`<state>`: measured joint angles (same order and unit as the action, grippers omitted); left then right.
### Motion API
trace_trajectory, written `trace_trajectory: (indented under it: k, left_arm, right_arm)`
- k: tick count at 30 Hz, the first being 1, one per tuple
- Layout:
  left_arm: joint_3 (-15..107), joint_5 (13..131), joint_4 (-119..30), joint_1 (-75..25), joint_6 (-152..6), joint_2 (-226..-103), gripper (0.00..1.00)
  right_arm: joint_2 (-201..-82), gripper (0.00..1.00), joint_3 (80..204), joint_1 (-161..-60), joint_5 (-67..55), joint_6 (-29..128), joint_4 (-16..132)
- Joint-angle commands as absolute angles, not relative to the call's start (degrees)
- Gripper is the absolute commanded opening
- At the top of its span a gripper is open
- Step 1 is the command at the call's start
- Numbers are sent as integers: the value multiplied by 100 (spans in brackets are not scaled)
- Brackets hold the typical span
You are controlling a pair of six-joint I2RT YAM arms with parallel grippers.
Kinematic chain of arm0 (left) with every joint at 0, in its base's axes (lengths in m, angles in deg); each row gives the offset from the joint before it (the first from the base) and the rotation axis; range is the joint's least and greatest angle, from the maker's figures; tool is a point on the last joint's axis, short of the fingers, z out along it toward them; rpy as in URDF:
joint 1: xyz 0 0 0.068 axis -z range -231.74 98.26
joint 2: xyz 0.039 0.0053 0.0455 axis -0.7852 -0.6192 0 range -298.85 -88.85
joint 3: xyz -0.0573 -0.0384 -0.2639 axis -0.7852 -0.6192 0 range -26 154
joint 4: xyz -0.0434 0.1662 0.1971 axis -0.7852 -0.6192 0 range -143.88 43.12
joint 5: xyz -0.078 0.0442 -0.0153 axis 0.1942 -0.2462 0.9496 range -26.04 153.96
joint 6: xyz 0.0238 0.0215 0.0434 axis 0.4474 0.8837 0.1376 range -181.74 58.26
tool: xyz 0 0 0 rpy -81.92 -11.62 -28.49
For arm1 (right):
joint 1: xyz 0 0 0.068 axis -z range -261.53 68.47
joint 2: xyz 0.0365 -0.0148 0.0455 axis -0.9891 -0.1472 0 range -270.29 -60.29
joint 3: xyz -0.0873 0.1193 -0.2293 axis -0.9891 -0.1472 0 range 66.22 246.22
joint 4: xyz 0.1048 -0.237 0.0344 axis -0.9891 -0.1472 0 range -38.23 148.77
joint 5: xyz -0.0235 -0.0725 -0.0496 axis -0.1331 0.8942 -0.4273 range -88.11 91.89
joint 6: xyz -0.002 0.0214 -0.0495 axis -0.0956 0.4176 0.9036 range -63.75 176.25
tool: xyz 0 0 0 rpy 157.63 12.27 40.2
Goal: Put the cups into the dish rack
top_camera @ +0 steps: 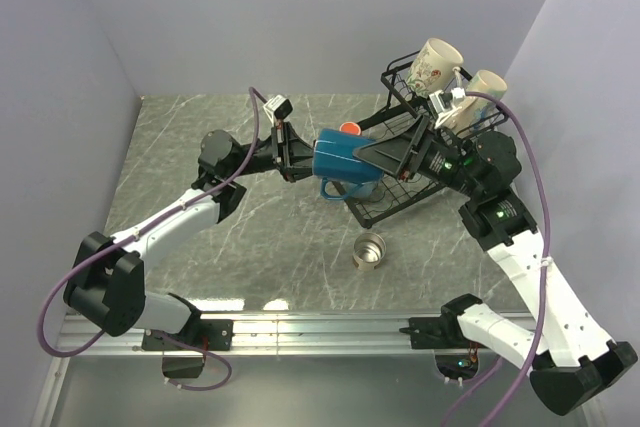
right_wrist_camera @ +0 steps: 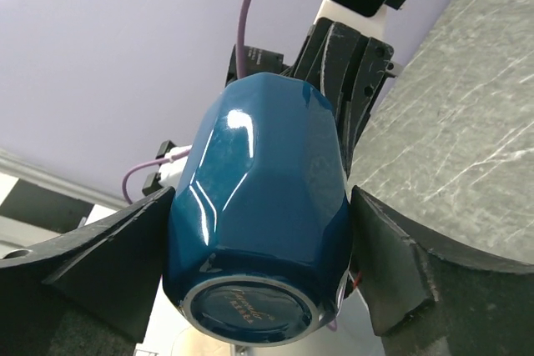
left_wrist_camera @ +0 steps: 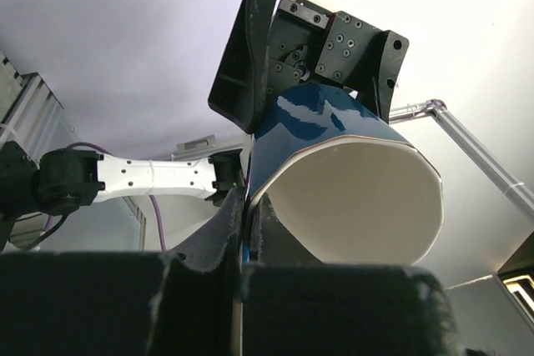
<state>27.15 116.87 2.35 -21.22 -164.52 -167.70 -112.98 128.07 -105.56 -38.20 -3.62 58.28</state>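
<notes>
A dark blue mug (top_camera: 338, 155) hangs on its side in the air left of the black wire dish rack (top_camera: 400, 195). My left gripper (top_camera: 300, 159) is shut on its rim, one finger inside and one outside (left_wrist_camera: 248, 206). My right gripper (top_camera: 368, 154) straddles the mug's base (right_wrist_camera: 259, 206), its fingers touching both sides. The mug's handle hangs just below, at the rack's left end. An orange mug (top_camera: 349, 129) is behind. A floral cream mug (top_camera: 435, 65) and another cream mug (top_camera: 484, 95) rest in the upper basket. A small steel cup (top_camera: 369, 250) stands on the table.
The grey marble table (top_camera: 200, 127) is walled by lilac panels at the back and on both sides. The rack stands at the back right. The steel cup stands in front of the rack, near the table's middle.
</notes>
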Motion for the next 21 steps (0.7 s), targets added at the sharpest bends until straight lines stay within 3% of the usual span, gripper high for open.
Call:
trace_trajectory:
  k: [1,2,4,7,10,14,18,21]
  left_arm:
    - [3052,11213,217,-2028,-16317,-16725,0]
    - [3052,11204,199,-2019,-16308,-16742,0]
    - [3060,11187,50,-2019,-16203,-16734,0]
    - [3122,11134,-415,-2019,-15922,-16699,0]
    - [3183,11055,-960,-2028,-15624,-16681,0]
    - [3236,11028,-1488,-2028,-15315,-16716,1]
    - [3113,11037,-1760,-2054,-15122,-16742,33]
    - [3052,11020,-2103,-2063,-14815,-16751,48]
  right_arm:
    - [-11382,84,13039,-10746,-3959,-334,6009]
    - [-11399,79,13021,-10772,-3959,-342,6017]
    - [-11443,55,12995,-10807,-3959,-378,6061]
    - [-11470,33,12933,-10860,-3959,-404,6114]
    - [-11470,3,12924,-10887,-3924,-395,6071]
    - [-11373,0,12898,-10887,-3740,-255,5921]
    - [-11285,0,12968,-10878,-3476,-53,5325]
    - [-11215,0,12960,-10843,-3265,44,5052]
